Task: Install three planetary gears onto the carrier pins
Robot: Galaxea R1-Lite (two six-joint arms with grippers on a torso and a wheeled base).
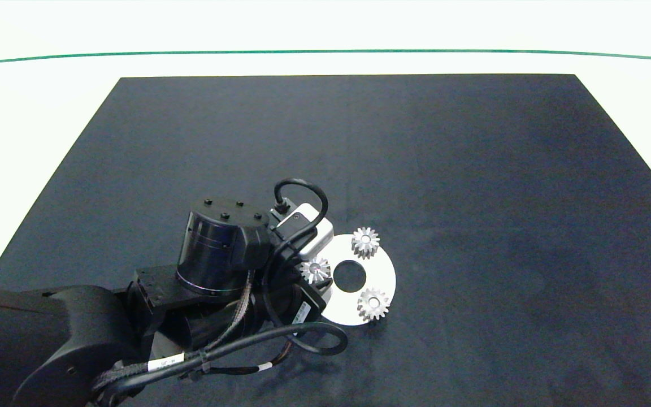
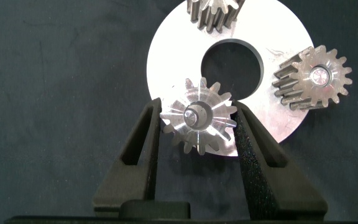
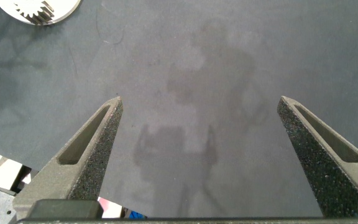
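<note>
A flat white disc [image 1: 385,275] with a large centre hole lies on the dark mat. Two silver planetary gears [image 1: 365,242] [image 1: 373,304] sit on its carrier pins; one whitish pin end [image 2: 320,75] shows in a gear's centre hole. The third gear [image 2: 197,118] is on the disc's near-left side, a pin end visible in its hole. My left gripper [image 2: 196,111] is shut on this gear, its fingers pressing the teeth on both sides. My right gripper [image 3: 201,99] hangs open over bare mat, away from the disc [image 3: 67,6], and is outside the head view.
The dark mat [image 1: 472,169] covers most of a white table [image 1: 31,113], with a green line near the far edge. The left arm's wrist and cables [image 1: 280,339] overhang the disc's left side.
</note>
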